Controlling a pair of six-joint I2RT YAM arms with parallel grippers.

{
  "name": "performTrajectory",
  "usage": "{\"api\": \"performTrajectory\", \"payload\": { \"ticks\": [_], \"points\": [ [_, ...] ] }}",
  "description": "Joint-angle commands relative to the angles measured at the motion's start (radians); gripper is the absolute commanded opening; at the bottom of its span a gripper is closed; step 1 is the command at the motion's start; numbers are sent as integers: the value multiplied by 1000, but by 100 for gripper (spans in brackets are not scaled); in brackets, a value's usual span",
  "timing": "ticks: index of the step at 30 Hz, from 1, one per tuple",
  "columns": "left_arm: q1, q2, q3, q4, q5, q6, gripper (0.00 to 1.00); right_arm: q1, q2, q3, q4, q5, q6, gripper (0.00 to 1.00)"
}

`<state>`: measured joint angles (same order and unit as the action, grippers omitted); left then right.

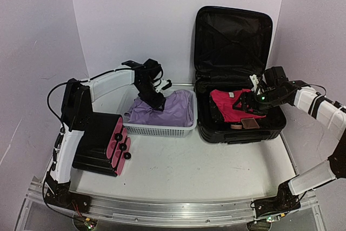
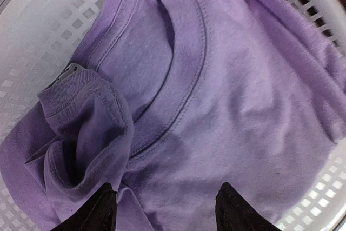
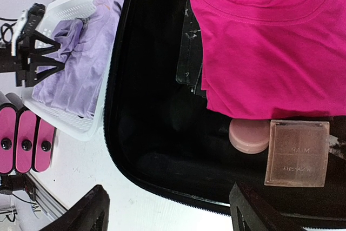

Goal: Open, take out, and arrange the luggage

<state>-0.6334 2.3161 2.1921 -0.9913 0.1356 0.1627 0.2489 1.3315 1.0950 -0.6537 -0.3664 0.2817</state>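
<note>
While the luggage (image 1: 238, 79) stands open at the far right, you are mid-unpacking. Your left gripper (image 2: 166, 187) hangs parted and empty over the purple shirt (image 2: 216, 106) in the basket (image 2: 32, 52). Your right gripper (image 3: 168, 187) is wide and empty near the pink shirt (image 3: 270, 52), so pinch that next. The compact (image 3: 296, 152) seems to read "EYESHADOW".

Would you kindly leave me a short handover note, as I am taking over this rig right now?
Left gripper: open, empty, just above the purple T-shirt in the white basket.
Right gripper: open, empty, over the luggage.
Done: luggage open; purple T-shirt in the basket.
Left: pink T-shirt, round pink compact and square brown compact lie inside the luggage, not yet taken out.
</note>
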Motion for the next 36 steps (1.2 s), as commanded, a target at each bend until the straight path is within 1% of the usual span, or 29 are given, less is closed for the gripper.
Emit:
{"api": "performTrajectory", "payload": {
  "ticks": [1, 4, 7, 10, 12, 14, 17, 19, 22, 23, 25, 26, 28, 31, 35, 36],
  "points": [
    [14, 17, 55, 50, -209, 126, 61, 0, -38, -12, 24, -19, -1, 78],
    [11, 11, 41, 63, -274, 125, 57, 1, -39, -15, 24, -18, -1, 78],
    [10, -18, 7, 87, -295, 127, 57, 0, -30, -12, 25, -24, 1, 77],
    [18, -24, -5, 118, -359, 121, 64, 1, -23, -11, 25, -30, 2, 77],
    [24, -2, 7, 106, -371, 120, 67, 1, -22, -11, 27, -38, 3, 76],
    [26, 4, 5, 109, -329, 119, 68, 1, -22, -11, 28, -42, 5, 76],
    [30, 18, 17, 103, -356, 98, 69, 1, -28, -13, 26, -38, 5, 76],
    [42, 25, 19, 99, -377, 85, 64, 1, -33, -14, 25, -37, 5, 76],
    [72, 25, 10, 84, -370, 70, 55, 1, -40, -14, 24, -36, 5, 76],
    [80, 20, -2, 81, -368, 67, 51, 1, -42, -12, 22, -37, 6, 76],
    [97, 14, -20, 79, -366, 56, 38, 1, -44, -11, 20, -37, 7, 75],
    [106, 10, -26, 78, -367, 53, 34, 1, -44, -10, 20, -37, 8, 75],
    [119, 11, -33, 78, -395, 58, 32, 1, -42, -8, 20, -39, 11, 75],
    [131, 42, -24, 69, -459, 77, 28, 1, -37, -7, 20, -42, 15, 74],
    [132, 39, -3, 39, -425, 69, 26, 1, -36, -6, 21, -44, 23, 74],
    [131, 17, -7, 36, -401, 56, 29, 0, -37, -5, 21, -45, 23, 74]
  ]
}}
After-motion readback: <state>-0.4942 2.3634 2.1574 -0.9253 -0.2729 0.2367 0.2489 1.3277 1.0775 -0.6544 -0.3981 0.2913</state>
